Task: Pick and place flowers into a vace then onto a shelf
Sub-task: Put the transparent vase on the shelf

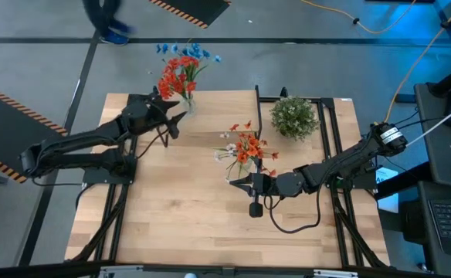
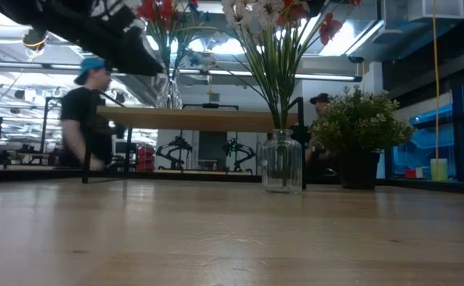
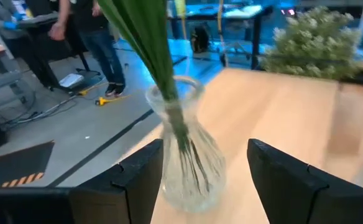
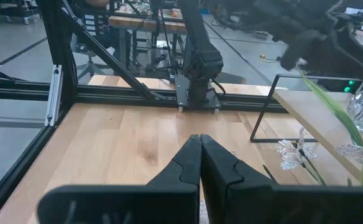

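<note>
Behind the wooden table (image 1: 194,216) is a busy workshop, and in the low view a person (image 2: 89,119) with a blue cap stands beyond the far edge. On the table rests the shelf (image 2: 208,120), a light board on thin black legs. A glass vase (image 3: 184,155) stands on the left end of this shelf, and it holds red flowers (image 1: 175,77) and blue flowers (image 1: 191,52) on green stems. The left gripper (image 3: 200,180) is at this vase: its two dark fingers (image 3: 138,177) stand wide on both sides of the glass body, with a gap visible on each side, so they do not hold it.

A second glass vase (image 2: 282,161) stands on the table surface in front of the shelf, with orange-red flowers (image 1: 249,147) and small white flowers (image 1: 225,153) inside. A bushy green plant (image 1: 293,116) in a dark pot sits near it on the right side.

The right gripper (image 4: 200,152) is held high over the table just in front of the second vase. Its fingers are pressed together and hold nothing.
</note>
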You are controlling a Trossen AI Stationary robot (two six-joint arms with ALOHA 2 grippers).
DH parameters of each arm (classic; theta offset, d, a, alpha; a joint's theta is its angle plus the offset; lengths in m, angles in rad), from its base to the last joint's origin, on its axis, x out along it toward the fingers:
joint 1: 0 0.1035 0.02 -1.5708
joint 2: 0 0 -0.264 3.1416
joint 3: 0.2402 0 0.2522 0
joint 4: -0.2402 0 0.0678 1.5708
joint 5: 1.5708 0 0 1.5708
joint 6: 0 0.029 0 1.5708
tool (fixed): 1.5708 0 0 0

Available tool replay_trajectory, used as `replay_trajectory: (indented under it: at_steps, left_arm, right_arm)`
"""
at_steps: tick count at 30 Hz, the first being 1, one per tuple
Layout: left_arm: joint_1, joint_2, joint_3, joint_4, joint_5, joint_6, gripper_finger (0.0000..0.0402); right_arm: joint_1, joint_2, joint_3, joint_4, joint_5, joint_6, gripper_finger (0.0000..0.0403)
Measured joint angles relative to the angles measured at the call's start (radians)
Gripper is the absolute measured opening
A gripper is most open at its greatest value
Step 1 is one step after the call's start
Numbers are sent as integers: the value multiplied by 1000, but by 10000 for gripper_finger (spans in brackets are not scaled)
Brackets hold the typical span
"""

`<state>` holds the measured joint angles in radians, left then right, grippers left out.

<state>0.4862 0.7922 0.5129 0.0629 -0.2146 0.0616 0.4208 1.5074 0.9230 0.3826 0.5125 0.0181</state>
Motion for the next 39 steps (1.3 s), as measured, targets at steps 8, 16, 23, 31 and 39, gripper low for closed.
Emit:
replay_trajectory:
  at_steps: [8,16,23,31,39]
  left_arm:
    - [-106,-193,0,-200,18,-26,205]
    - [-309,-341,0,-355,128,-75,121]
    - [-490,-365,0,-380,86,-79,33]
    - [-600,-361,0,-373,-61,-67,3]
    - [-645,-361,0,-373,-61,-101,3]
  right_arm:
    - [1,0,0,0,-1,0,5]
    - [18,0,0,1,-43,2,5]
    - [64,0,0,1,-3,24,5]
    - [131,0,4,-8,46,79,4]
    - [227,75,180,-279,184,194,2]
